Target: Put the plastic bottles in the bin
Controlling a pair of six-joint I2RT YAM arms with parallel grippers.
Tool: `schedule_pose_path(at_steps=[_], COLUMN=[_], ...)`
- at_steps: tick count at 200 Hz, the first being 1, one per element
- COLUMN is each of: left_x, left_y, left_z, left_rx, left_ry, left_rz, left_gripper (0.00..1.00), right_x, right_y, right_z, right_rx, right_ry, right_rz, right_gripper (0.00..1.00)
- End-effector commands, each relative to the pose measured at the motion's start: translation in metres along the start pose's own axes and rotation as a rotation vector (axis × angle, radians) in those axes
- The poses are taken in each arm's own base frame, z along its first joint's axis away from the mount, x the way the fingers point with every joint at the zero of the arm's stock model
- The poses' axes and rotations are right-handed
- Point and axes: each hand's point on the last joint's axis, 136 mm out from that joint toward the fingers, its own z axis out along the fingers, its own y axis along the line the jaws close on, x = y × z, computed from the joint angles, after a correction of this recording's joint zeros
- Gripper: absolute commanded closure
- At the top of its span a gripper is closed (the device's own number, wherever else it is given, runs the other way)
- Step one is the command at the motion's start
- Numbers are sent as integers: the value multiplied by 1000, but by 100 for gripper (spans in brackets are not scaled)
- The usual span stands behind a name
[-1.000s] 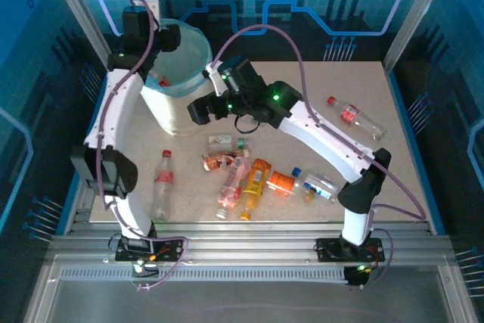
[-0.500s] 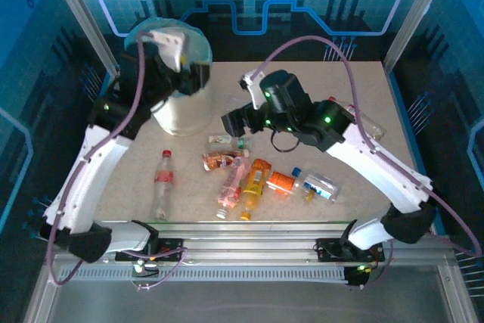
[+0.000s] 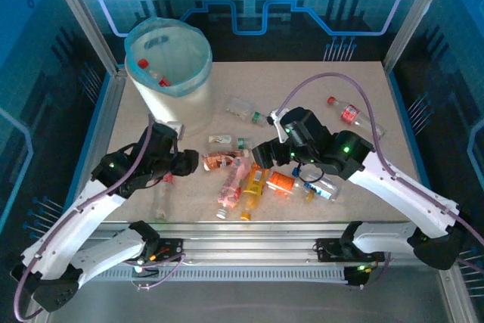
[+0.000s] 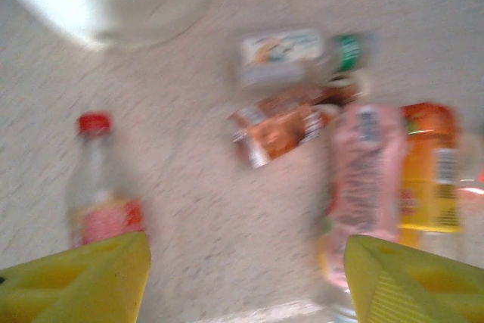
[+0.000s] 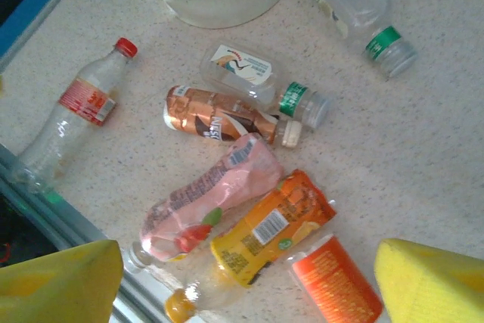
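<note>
- Left gripper point(image 4: 246, 285): yellow fingers point(image 4: 83, 281) stand well apart, open, with bare tabletop between them and nothing held. This view is blurred.
- Just ahead of its left finger lies the red-capped bottle point(image 4: 98, 194), on its side, cap pointing away.
- By its right finger is the neck end of the pink bottle point(image 4: 363, 179). The orange-yellow bottle point(image 4: 431, 172) touches the pink one's outer side.
- A free lane of table runs between the red-capped and pink bottles. It is closed at the far end by the copper-labelled bottle point(image 4: 283, 130) and the small green-capped bottle point(image 4: 291, 54) beyond it.
- Right gripper point(image 5: 246, 285): jaws spread wide, open, gripping nothing. It hangs above the cluster, with the pink and orange-yellow bottles side by side below it.
- The short orange-labelled bottle point(image 5: 333, 277) lies near the right gripper's right finger.
- The pink bottle's neck end lies close to the near-edge rail point(image 3: 249, 226), with little margin there.
- The blue-capped bottle point(image 3: 321, 185) is partly hidden under the right arm.
- Outliers: a larger green-capped bottle point(image 3: 246, 109) lies near the bin's right side, and a red-labelled bottle point(image 3: 352, 115) lies well apart toward the far right.
- Bin point(image 3: 204, 66): upright at the far-left corner, blue liner folded over its rim, with a binned bottle point(image 3: 144, 64) showing a red cap inside.
- Widest bare table point(image 3: 318, 81) lies far centre-right. Only a narrow strip separates the bin from the left edge.
</note>
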Motion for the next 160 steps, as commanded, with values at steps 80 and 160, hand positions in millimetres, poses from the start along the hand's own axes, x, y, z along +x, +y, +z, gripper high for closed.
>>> schedule_pose_path(at_steps=[80, 160], left_x=[-7, -4], left_y=[93, 120], left_z=[81, 147], left_rx=[-175, -204], left_ry=[154, 237], left_rz=[-304, -366], left_gripper=[35, 42], right_x=[33, 40], right_y=[127, 152], right_z=[71, 88], right_rx=[-240, -272], right_ry=[178, 224], right_rz=[2, -47], right_gripper=[14, 14])
